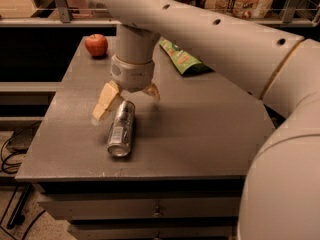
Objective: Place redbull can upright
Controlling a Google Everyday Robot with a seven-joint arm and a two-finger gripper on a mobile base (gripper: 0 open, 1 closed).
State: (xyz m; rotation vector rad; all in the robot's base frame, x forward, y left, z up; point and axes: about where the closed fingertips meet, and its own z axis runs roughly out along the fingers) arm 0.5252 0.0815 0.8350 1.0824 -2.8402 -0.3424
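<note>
While the redbull can (120, 131) lies flat, the gripper (129, 98) points down over its far end, fingers (106, 102) spread, empty.

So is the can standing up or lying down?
Lying down. The redbull can rests on its side on the table, open gripper over its far end.

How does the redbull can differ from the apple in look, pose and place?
The redbull can is slim and silver; the apple is round and red. The can lies on its side near the front; the apple sits at a far corner. The gripper hangs open over the can's far end, away from the apple. Both rest on the table.
</note>
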